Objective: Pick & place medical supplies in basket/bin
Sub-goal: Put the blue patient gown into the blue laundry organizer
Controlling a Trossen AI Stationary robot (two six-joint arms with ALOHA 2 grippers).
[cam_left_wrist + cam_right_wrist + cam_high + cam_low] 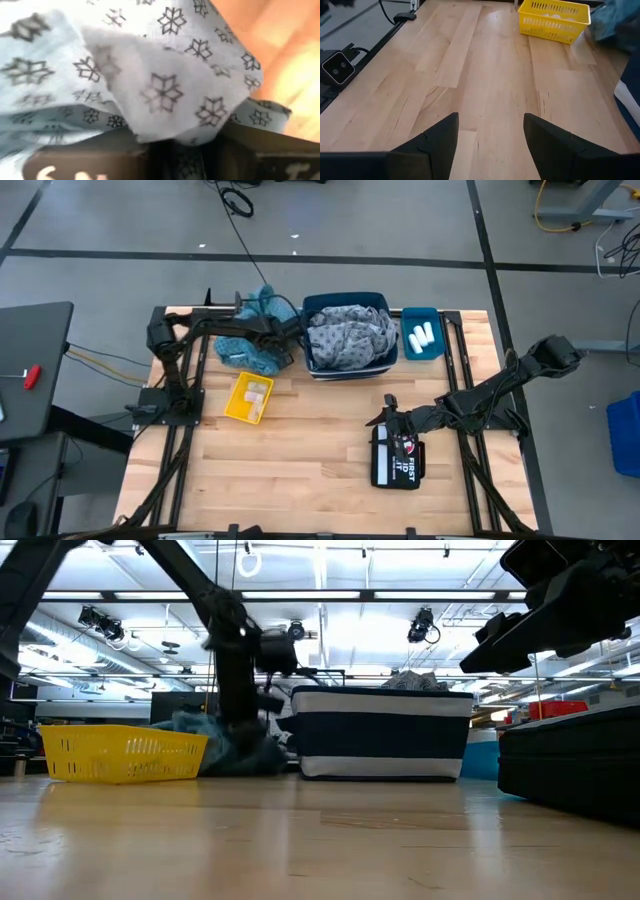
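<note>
Teal and patterned cloth (pixel 252 356) lies heaped on the table against the left wall of the dark blue basket (pixel 383 307). My left gripper (pixel 288 340) is down in this heap, shut on the cloth (pixel 165 90). A second patterned cloth (pixel 345 335) fills the basket. White rolls (pixel 422 336) lie in a small teal bin (pixel 437 314) to the basket's right. My right gripper (pixel 490 135) hangs open over bare table near the black first-aid bag (pixel 397 458), touching nothing. My left gripper pinches a bunched fold of the cloth (pixel 186 150) between its two fingers (pixel 90 162). It comes slanting down from the table's left. The gripper's own body hides how many layers it has. The cloth sits on the table, slack.
A yellow mesh basket (pixel 248 397) holding small packets stands near the table's left side, in front of the cloth heap. The black first-aid bag lies at the near right. Bare wood stretches between the yellow basket and the bag.
</note>
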